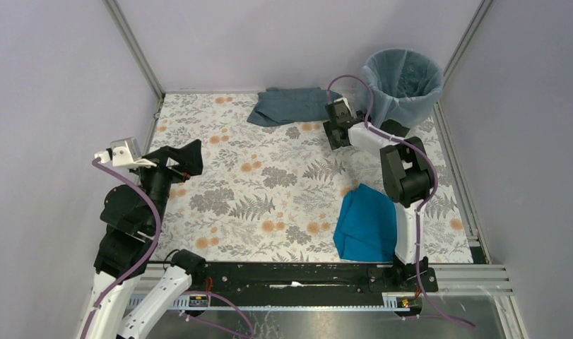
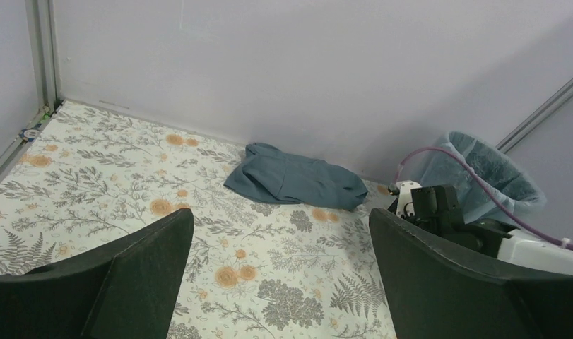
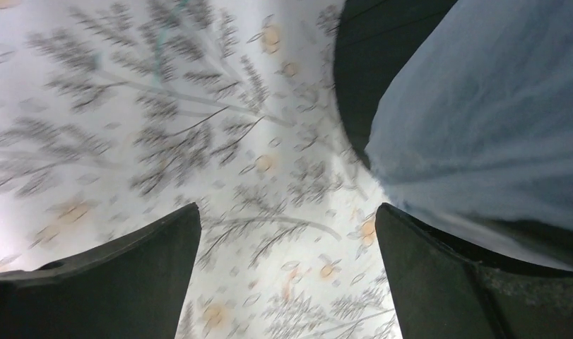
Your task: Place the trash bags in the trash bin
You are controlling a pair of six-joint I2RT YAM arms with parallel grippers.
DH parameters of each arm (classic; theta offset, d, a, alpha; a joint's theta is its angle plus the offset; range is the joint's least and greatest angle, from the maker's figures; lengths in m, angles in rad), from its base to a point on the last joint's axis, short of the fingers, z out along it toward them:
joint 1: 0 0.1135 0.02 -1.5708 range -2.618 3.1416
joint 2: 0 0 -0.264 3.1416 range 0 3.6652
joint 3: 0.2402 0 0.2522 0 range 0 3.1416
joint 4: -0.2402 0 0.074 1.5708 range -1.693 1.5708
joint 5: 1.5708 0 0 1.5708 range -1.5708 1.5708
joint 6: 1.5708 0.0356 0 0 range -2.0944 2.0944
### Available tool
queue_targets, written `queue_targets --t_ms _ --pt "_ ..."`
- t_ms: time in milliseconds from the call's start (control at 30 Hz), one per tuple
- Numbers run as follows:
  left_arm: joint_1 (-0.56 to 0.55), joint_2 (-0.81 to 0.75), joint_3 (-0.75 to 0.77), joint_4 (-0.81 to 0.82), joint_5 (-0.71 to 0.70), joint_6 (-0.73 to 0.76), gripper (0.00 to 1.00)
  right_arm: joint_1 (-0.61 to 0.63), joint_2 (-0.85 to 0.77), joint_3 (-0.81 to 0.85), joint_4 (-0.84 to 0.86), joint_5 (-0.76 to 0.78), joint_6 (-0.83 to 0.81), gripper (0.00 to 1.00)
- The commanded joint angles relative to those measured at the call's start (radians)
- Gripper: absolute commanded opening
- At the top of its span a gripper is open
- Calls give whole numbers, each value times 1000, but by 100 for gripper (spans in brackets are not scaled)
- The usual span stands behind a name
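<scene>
The pale blue trash bag [image 1: 402, 79] lines the trash bin at the back right corner, its film folded over the rim and down the outside. The bin's black wall [image 3: 357, 63] shows in the right wrist view beside the bag [image 3: 488, 120]. My right gripper [image 1: 338, 139] is open and empty, low over the table just left of the bin; its fingers [image 3: 114, 282] frame bare floral cloth. My left gripper [image 1: 193, 164] is open and empty at the left side, far from the bin. The left wrist view shows the lined bin's bag [image 2: 481, 166] at right.
A dull grey-blue cloth [image 1: 290, 106] lies crumpled at the back middle, also in the left wrist view [image 2: 294, 182]. A bright teal cloth [image 1: 364, 222] lies at the front right beside the right arm. Grey walls and metal rails [image 1: 138, 53] enclose the floral table [image 1: 269, 183].
</scene>
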Motion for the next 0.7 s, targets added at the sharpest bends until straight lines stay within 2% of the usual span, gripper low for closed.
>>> queue_targets --t_ms 0,100,233,367,500,667 --pt "5 37 48 10 31 -1 99 35 -217 -34 -100 -215 175 100" --pt "5 47 64 4 45 -6 99 77 -353 -139 -106 -387 205 100" --pt "5 68 98 -43 39 -9 99 115 -517 -195 -162 -606 250 100" --pt "5 72 141 -76 18 10 99 120 -762 -259 -152 -806 290 100" --pt "5 115 265 -113 13 62 99 119 -988 -245 -191 -786 290 100" --pt "5 211 467 -172 69 96 99 119 -1167 -134 -286 -620 266 100"
